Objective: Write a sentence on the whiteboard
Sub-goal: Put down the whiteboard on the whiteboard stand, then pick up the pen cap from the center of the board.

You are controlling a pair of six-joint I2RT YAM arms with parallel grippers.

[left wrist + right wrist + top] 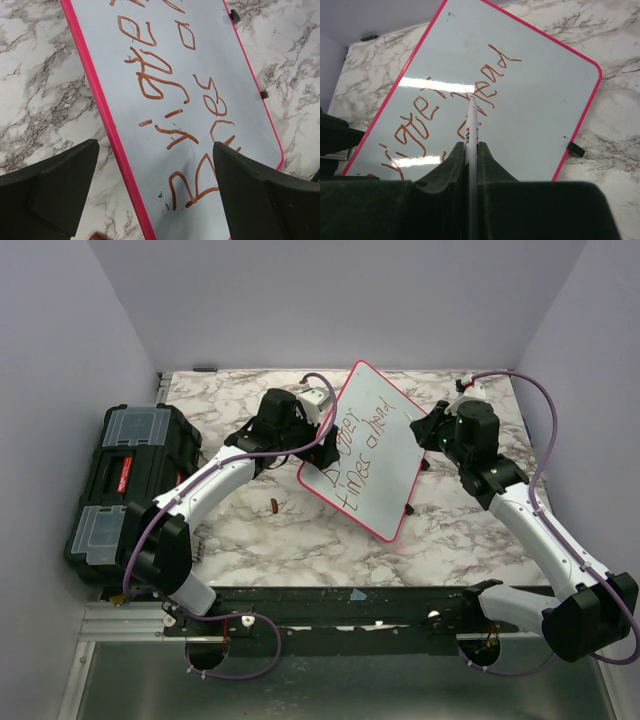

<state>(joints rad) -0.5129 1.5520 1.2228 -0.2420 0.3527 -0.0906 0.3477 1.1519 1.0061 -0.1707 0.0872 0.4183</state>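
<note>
Right tool (470,150) clamps a white marker (471,120) — left tool (155,150) gapes wide — over the whiteboard (540,100) whose sentence (172,114) reads "Brigger times ahead".

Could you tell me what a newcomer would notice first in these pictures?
The red-framed whiteboard sits askew on the marble table, bearing the sentence in brown handwriting. Over it, the right fingers pinch a white marker, while the left fingers stand wide open astride its frame. A black toolbox sits far left.

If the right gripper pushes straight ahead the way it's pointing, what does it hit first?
Probably the back wall: the marker clamped in the right gripper leads, aimed out over the whiteboard. The remaining gap is unclear.
</note>
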